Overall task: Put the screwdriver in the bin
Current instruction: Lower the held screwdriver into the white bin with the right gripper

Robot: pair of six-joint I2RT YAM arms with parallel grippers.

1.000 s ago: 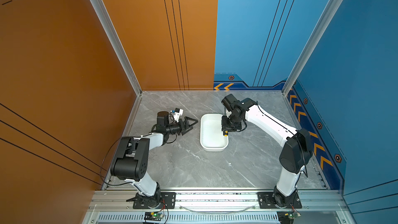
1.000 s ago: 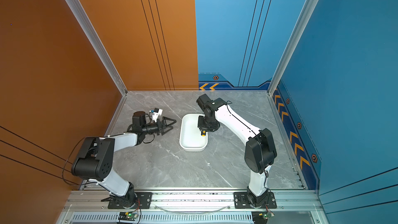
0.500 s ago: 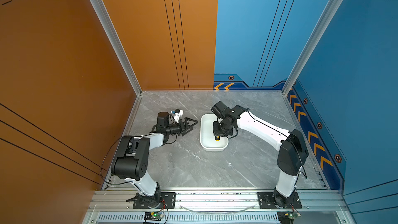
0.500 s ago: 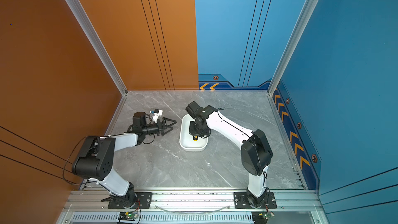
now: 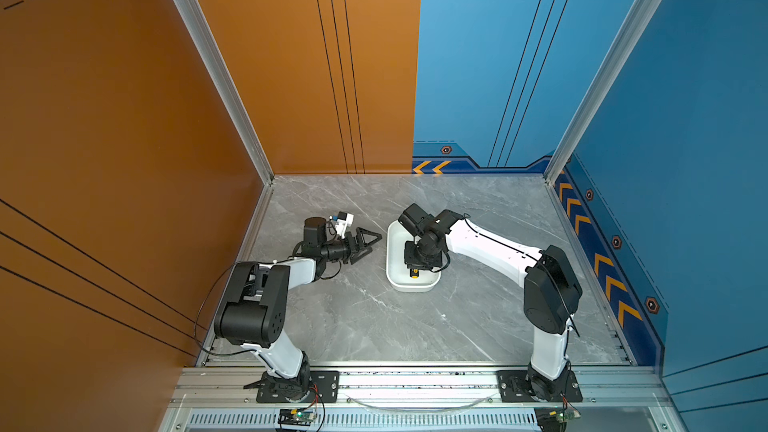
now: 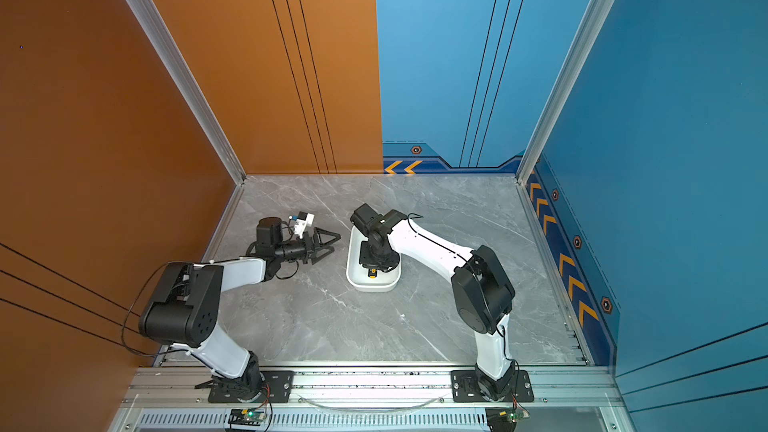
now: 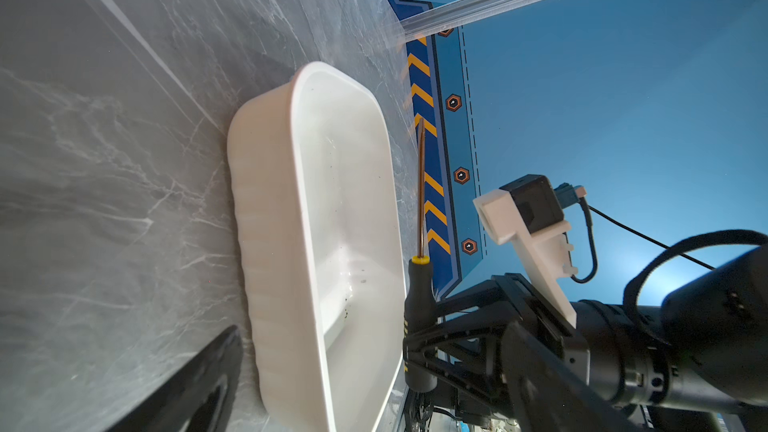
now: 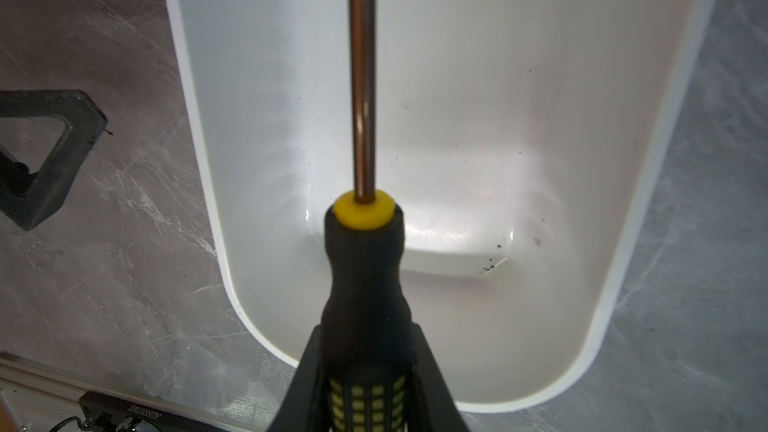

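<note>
Clamping the screwdriver (image 8: 361,268) handle, right gripper (image 8: 365,342) holds it level just above the bin (image 8: 623,243), long axis along bin's length, shaft pointing toward far wall, left gripper (image 5: 368,245) jaws parted, beside bin.

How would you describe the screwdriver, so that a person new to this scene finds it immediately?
On the grey marble table stands one white bin, near the middle. Over it, the right gripper holds the screwdriver: the only thing with a thin metal shaft and a black handle marked yellow.
</note>
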